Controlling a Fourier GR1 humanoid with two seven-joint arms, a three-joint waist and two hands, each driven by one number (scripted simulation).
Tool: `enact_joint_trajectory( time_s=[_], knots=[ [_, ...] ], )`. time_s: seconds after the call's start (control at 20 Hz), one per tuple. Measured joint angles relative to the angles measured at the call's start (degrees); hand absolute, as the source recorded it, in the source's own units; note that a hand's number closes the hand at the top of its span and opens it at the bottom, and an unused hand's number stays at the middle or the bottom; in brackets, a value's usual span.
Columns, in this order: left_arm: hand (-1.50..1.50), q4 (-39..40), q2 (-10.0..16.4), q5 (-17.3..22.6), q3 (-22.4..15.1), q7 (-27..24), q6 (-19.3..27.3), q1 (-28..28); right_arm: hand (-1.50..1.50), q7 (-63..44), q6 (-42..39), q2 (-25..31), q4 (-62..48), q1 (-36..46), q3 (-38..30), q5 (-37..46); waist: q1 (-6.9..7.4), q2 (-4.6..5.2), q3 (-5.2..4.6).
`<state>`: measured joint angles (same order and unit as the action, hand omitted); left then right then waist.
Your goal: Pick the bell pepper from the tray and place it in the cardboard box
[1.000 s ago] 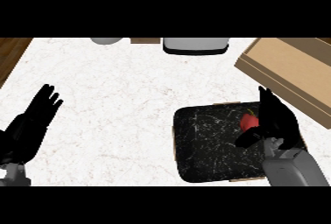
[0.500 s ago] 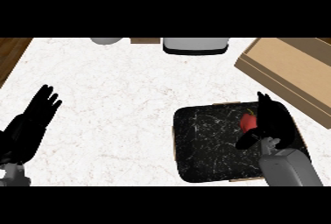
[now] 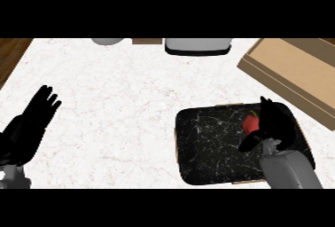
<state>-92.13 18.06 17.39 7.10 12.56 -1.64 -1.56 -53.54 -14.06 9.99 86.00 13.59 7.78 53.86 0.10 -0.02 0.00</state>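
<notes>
White marble table (image 3: 111,111): your right hand (image 3: 273,126), fingers partly bent, is beside the bell pepper (image 3: 251,123) on the black tray (image 3: 209,148); your left hand (image 3: 29,128) rests open.

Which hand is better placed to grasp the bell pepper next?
Right. The right hand is over the tray, open beside the bell pepper, with the cardboard box just beyond. The left hand rests open at the view's left edge, away from the tray.
</notes>
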Motion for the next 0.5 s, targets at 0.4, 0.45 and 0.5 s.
enact_joint_trajectory(
  time_s=[0.4,0.45,0.5],
  knots=[
    [0.0,-2.6,-2.6,-2.4,0.4,2.1,-0.2,0.7,1.5,3.9,1.5,-0.3,-2.3,0.6,-1.1,2.4,0.04,0.0,0.01],
    [0.0,-2.3,-2.4,-2.1,1.0,1.8,-0.9,0.7,1.5,5.0,2.6,-0.3,-2.5,0.2,-0.8,3.0,0.04,-0.04,-0.04],
    [0.0,-3.0,-2.8,-2.5,0.7,2.3,-0.5,1.0,1.5,5.5,2.4,-0.2,-2.7,0.8,-0.8,3.3,0.05,-0.03,-0.03]
  ],
)
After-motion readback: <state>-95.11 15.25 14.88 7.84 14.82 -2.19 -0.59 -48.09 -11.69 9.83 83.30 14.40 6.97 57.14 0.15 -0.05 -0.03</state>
